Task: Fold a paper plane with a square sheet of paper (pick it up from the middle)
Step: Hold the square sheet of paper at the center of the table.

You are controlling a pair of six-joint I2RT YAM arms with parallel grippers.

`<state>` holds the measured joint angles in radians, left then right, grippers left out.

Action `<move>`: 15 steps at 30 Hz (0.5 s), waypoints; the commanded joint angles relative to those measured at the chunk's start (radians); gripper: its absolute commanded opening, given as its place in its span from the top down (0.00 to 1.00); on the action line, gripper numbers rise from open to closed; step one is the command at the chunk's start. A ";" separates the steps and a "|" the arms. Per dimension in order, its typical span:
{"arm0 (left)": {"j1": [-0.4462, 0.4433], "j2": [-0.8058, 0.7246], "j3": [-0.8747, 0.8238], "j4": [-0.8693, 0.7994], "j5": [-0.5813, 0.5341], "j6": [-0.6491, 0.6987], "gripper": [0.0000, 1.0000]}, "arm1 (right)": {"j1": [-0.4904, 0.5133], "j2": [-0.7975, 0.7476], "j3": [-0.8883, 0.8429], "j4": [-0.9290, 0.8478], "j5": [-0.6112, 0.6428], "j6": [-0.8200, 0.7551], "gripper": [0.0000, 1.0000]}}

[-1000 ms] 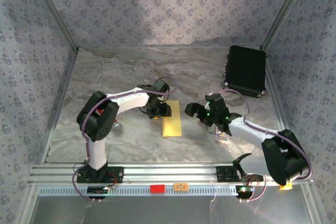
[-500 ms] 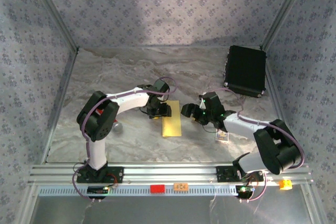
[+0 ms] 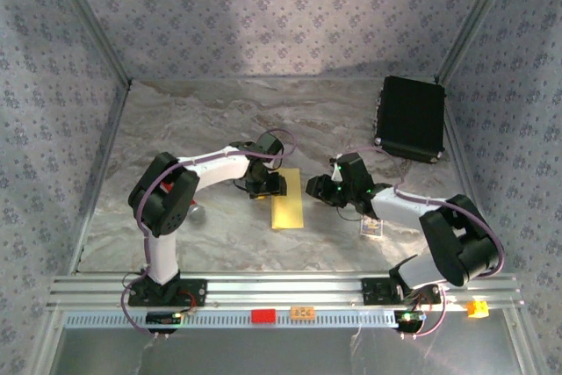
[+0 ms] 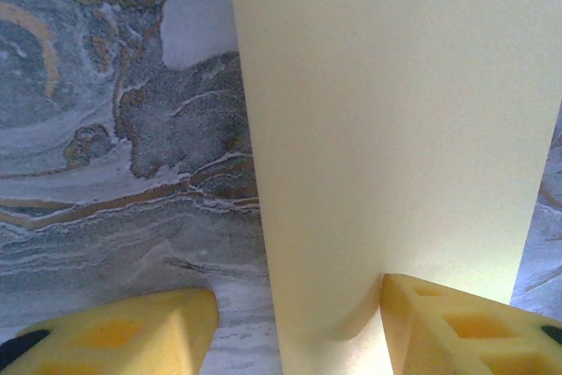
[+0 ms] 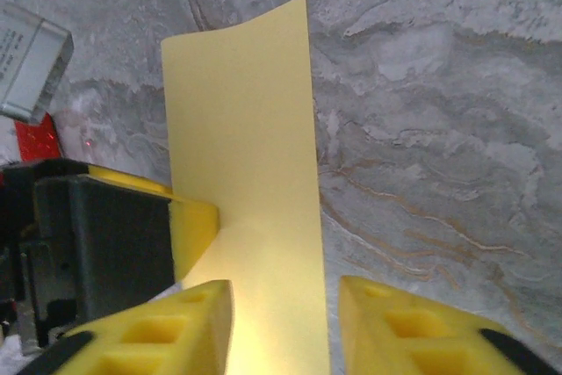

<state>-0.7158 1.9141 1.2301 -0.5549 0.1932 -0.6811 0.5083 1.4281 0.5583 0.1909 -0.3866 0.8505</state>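
Note:
The yellow sheet of paper (image 3: 288,211) lies flat on the marbled table, folded into a long narrow strip. My left gripper (image 3: 266,189) stands at the strip's far left end. In the left wrist view the left gripper (image 4: 299,305) is open, its right finger (image 4: 457,322) resting on the paper (image 4: 386,129) and its left finger on bare table. My right gripper (image 3: 317,189) is at the strip's far right side. The right gripper (image 5: 285,296) straddles the paper's (image 5: 246,129) right edge, with a gap still between its fingers.
A black rectangular case (image 3: 410,118) lies at the back right. A small printed card (image 3: 372,228) sits beside the right forearm. Patterned walls enclose the table; an aluminium rail (image 3: 263,289) runs along the front.
The right arm has swung in toward the paper's right side and its jaws have narrowed. The left arm and the paper have stayed still.

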 commanded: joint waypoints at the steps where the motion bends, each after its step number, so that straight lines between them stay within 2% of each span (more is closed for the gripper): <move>1: -0.012 0.117 -0.052 0.127 -0.029 0.017 0.45 | 0.009 0.014 0.023 0.025 -0.024 -0.004 0.70; 9: -0.012 0.120 -0.057 0.134 -0.029 0.016 0.45 | 0.022 0.062 0.046 0.048 -0.061 0.004 0.94; 15: -0.013 0.120 -0.059 0.133 -0.029 0.016 0.44 | 0.045 0.123 0.082 0.052 -0.076 0.007 1.00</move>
<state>-0.7158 1.9141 1.2289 -0.5537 0.1932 -0.6811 0.5407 1.5188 0.6014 0.2234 -0.4355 0.8532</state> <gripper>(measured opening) 0.553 0.067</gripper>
